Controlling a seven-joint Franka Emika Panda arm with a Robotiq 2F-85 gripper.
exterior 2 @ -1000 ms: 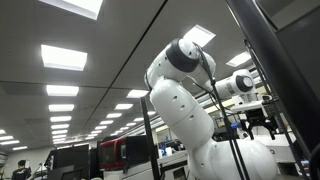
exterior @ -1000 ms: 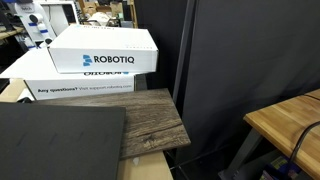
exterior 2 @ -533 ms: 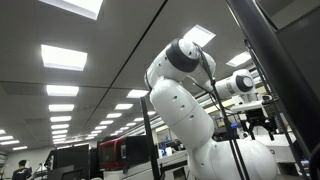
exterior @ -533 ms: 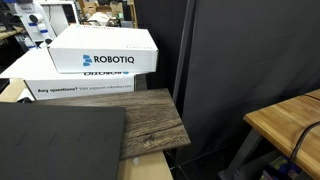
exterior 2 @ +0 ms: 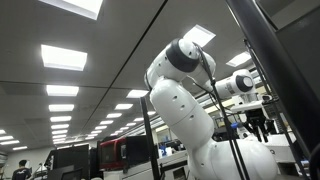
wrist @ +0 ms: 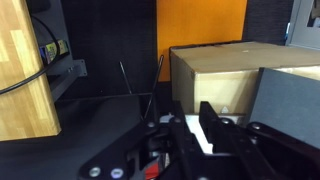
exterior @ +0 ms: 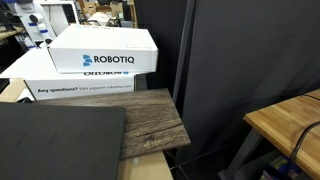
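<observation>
In the wrist view my gripper (wrist: 190, 108) reaches toward a brown cardboard box (wrist: 215, 75). Its two black fingers (wrist: 176, 118) stand close together with a narrow gap. A small white thing (wrist: 199, 133) shows in that gap, but I cannot tell whether the fingers press on it. In an exterior view the white arm (exterior 2: 185, 100) rises against the ceiling, and the dark gripper (exterior 2: 260, 124) hangs small at the right.
A light wooden table (wrist: 20, 70) with cables stands left of the gripper. An orange panel (wrist: 200, 22) is behind the box and a grey box (wrist: 290, 95) at the right. Elsewhere a white Robotiq box (exterior: 105, 50) sits above a wood-grain board (exterior: 150, 120), beside a black curtain (exterior: 250, 50).
In the exterior view of the arm, the gripper's fingers have drawn closer together. The arm itself has stayed in place, and the boxes and board are unchanged.
</observation>
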